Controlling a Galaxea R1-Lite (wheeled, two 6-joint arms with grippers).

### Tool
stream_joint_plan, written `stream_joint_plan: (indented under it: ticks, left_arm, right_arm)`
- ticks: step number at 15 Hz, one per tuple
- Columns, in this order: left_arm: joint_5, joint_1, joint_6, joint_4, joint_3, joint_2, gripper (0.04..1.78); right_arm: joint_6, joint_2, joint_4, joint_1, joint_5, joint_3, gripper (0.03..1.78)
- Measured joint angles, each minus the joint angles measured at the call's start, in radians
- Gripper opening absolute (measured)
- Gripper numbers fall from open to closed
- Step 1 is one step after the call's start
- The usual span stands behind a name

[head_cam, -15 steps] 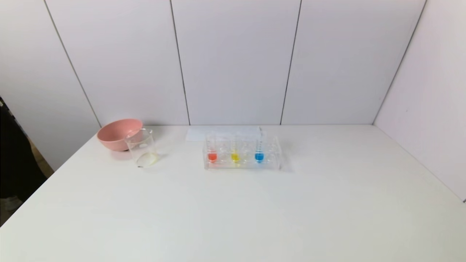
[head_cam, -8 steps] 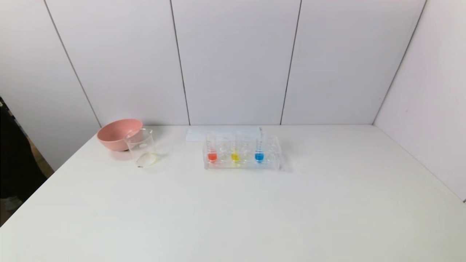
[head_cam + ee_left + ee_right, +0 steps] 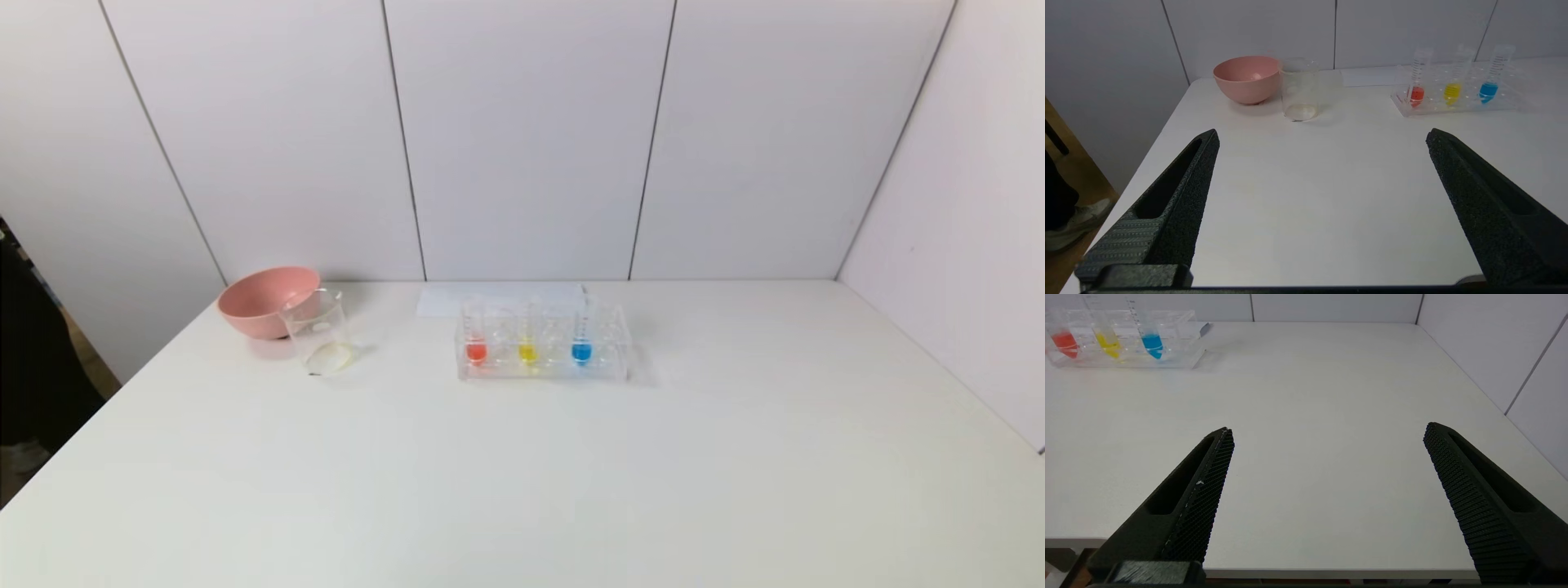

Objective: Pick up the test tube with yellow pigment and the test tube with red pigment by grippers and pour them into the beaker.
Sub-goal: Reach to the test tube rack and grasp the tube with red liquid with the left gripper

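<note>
White wall panels stand behind a white surface in the head view, where neither arm is seen. The test tube with red pigment and the test tube with yellow pigment stand upright in a clear rack, mouths up and long axes vertical, beside a blue-liquid tube. The beaker stands well apart toward the robot's left, just in front of a pink bowl. The task is judged not yet begun, with both tubes unpoured.

From the left wrist view, the left pincer is seen spread wide and empty over the near part of the surface, far short of beaker and rack. A reach forward to a tube would be called for next, with the fingers closed on its upper wall.

From the right wrist view, the right pincer is likewise held wide and empty, the rack far ahead.
</note>
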Motion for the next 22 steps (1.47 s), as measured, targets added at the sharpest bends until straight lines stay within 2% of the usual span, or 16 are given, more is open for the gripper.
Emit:
stream_joint_plan:
  ticks: [5,11,22]
  left_arm:
    - [-0.057,0.000,-0.036,-0.035,-0.150,0.187,1.77]
    - [-0.120,-0.005,-0.078,-0.180,-0.266,0.457,1.77]
    - [-0.116,-0.147,-0.096,-0.562,-0.298,0.929,1.77]
  right_arm:
    - [0.000,0.000,0.000,0.000,0.000,0.000,1.70]
    - [0.000,0.000,0.000,0.000,0.000,0.000,1.70]
    - [0.001,0.000,0.000,0.000,0.000,0.000,1.70]
